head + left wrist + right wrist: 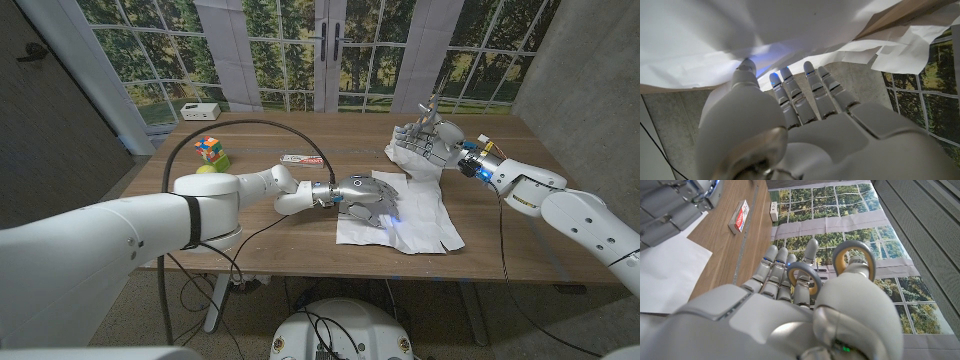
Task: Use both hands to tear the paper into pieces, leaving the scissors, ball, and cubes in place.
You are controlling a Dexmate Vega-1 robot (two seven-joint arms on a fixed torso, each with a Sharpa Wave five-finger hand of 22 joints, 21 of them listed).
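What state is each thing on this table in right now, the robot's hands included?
left hand: down on the paper, fingers partly curled.
right hand: raised above the table, holding the scissors.
scissors: off the table, gripped in the right hand.
paper: rumpled, lying on the table, partly under the left hand.
cube: sitting on the table, untouched.
ball: sitting beside the cube, untouched.

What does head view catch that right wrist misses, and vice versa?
Head: cube and ball at the table's left. Right wrist: the scissors' yellow-lined handle rings, close up. Both: paper, left hand on it, right hand raised holding the scissors, small box.
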